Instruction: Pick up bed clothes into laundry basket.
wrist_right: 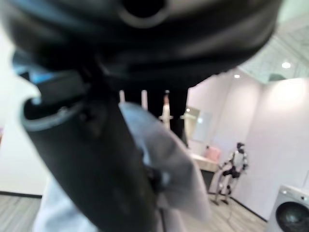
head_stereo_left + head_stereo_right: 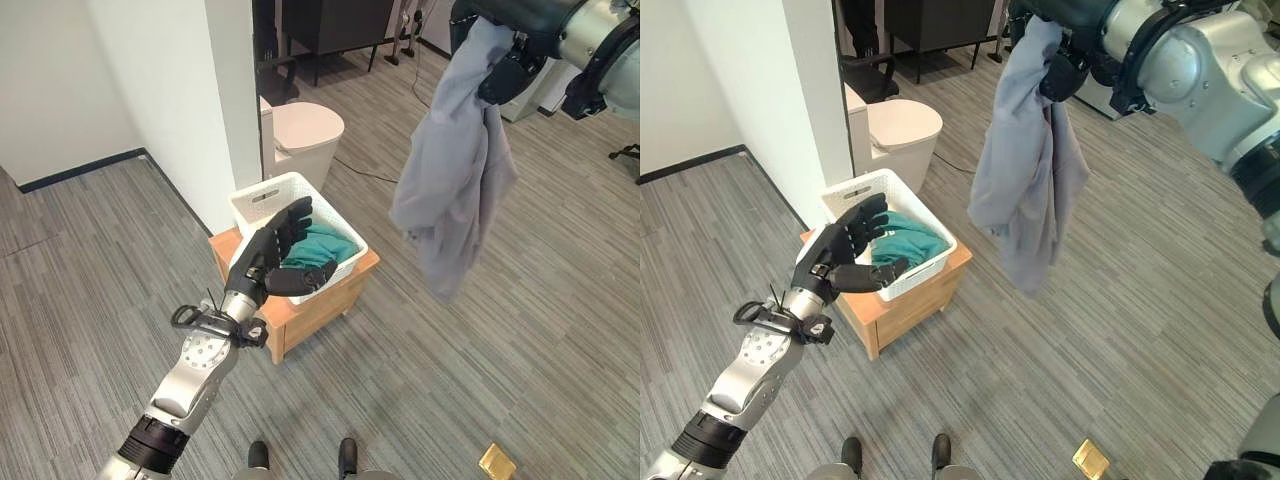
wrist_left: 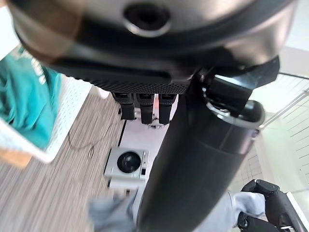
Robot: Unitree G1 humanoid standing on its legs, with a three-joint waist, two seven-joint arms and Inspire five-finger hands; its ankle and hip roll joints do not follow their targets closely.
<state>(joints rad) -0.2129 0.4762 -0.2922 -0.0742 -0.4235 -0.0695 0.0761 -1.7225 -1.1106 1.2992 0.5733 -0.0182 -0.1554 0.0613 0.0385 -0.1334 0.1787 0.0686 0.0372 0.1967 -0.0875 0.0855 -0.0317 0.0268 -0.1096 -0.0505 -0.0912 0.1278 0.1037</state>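
One grey garment hangs high in the air, clamped in the right hand, off to the side of the white laundry basket holding teal cloth on a wooden stand; the left hand hovers over it, fingers spread

The left hand hides part of the laundry basket.

Bright, even indoor light, soft shadows (both wrist views blurred up close)
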